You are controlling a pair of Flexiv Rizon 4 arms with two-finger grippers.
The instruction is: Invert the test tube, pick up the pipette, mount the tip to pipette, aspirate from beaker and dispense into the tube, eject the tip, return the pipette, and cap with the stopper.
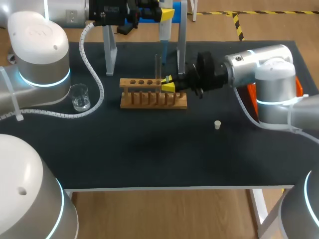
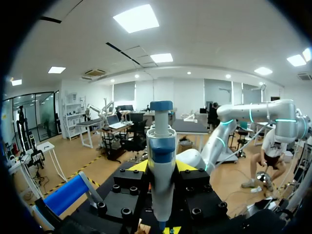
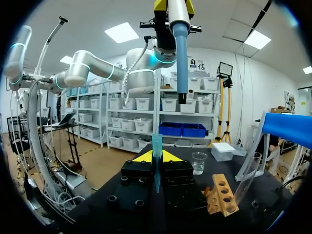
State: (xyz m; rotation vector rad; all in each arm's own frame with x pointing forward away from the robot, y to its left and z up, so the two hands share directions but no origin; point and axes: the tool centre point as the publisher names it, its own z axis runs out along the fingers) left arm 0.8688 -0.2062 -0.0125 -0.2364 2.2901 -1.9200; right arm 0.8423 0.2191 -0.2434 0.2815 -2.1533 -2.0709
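Observation:
My left gripper [image 1: 166, 13] is at the back of the table, shut on the blue-and-white pipette [image 1: 163, 32], which hangs nose down. In the left wrist view the pipette [image 2: 161, 146] stands between the fingers of that gripper [image 2: 162, 168]. My right gripper [image 1: 168, 84] is higher than the wooden rack [image 1: 153, 98], shut on a small blue pipette tip [image 3: 157, 142] that points down under the pipette's nose [image 3: 181, 95]. A glass test tube [image 1: 157, 66] stands in the rack, leaning in the right wrist view [image 3: 248, 175]. The white stopper [image 1: 217, 125] lies on the mat.
A glass beaker [image 1: 79, 97] stands at the left on the black mat [image 1: 149, 149]. The grey posts of the pipette stand [image 1: 109, 50] rise behind the rack. An orange object [image 1: 299, 87] is partly hidden behind my right arm.

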